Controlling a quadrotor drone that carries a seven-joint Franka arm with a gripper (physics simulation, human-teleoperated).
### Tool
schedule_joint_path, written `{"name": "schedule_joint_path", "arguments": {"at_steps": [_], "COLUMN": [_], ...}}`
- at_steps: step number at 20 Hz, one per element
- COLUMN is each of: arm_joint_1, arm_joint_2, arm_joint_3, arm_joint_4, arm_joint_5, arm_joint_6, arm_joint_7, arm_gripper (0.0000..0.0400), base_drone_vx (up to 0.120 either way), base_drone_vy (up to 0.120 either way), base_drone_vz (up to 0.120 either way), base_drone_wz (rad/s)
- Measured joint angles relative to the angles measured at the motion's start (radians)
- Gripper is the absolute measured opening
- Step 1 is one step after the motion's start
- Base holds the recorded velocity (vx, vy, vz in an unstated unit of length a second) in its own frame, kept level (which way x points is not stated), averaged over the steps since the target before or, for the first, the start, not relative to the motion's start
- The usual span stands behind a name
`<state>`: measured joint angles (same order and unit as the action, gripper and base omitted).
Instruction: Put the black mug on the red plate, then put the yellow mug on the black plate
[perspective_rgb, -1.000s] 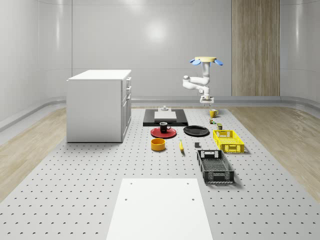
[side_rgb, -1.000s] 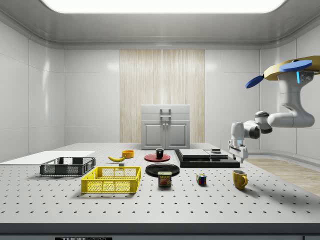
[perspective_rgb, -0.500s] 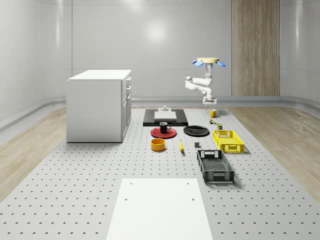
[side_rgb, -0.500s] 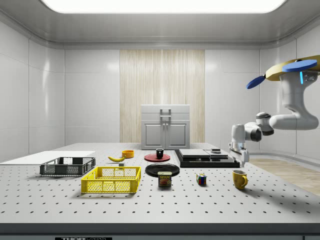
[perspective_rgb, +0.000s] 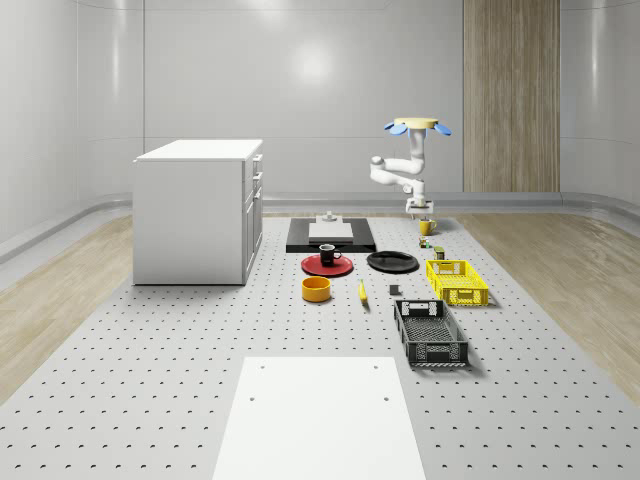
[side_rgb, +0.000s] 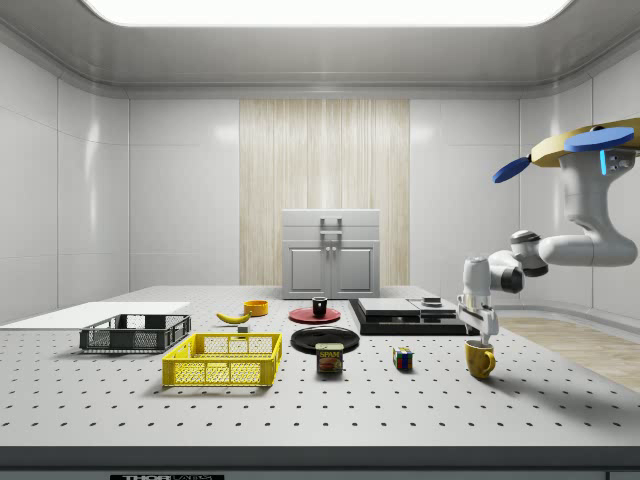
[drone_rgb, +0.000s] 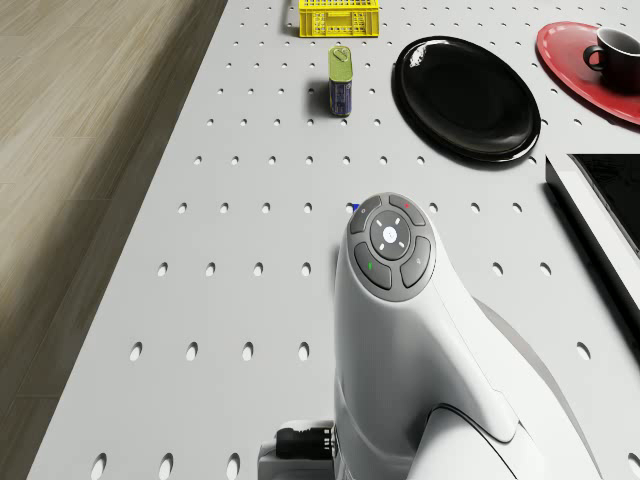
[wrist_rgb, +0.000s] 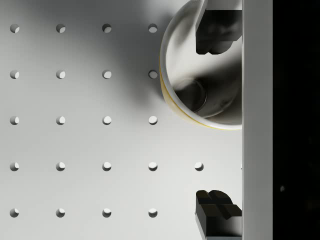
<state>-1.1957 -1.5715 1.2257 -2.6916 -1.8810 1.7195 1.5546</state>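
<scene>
My yellow ceramic mug (side_rgb: 480, 358) stands upright on the perforated grey desk (perspective_rgb: 150, 400) near its far edge, well apart from the glossy black plate (perspective_rgb: 392, 262) it belongs on, while the small black mug (perspective_rgb: 327, 254) already sits on the flat red plate (perspective_rgb: 327, 266), so I judge the first half done. Over the last second my pincer (side_rgb: 481, 331) has dropped from clearly above the yellow mug to just over its rim, and the drone (side_rgb: 585, 146) has eased further out beyond that edge of the desk, hovering; I read that as the grasp approach for the second half. In the wrist view the pincer's fingers (wrist_rgb: 216, 30) are spread wide and hold nothing, one over the mug's white interior, the other over bare desk. The mug's handle side is cut off there, and in the drone view the white arm (drone_rgb: 410, 340) hides the mug.
</scene>
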Motion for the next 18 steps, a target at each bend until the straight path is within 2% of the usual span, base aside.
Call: {"name": "schedule_joint_path", "arguments": {"at_steps": [18], "arm_joint_1": [-0.061], "arm_joint_2": [0.019], "arm_joint_3": [-0.037], "arm_joint_4": [0.065], "arm_joint_5": [-0.032], "arm_joint_6": [0.02], "arm_joint_7": [0.005], "arm_gripper": [0.04], "base_drone_vx": [0.0], "base_drone_vy": [0.0], "base_drone_vz": [0.0], "base_drone_wz": [0.0]}}
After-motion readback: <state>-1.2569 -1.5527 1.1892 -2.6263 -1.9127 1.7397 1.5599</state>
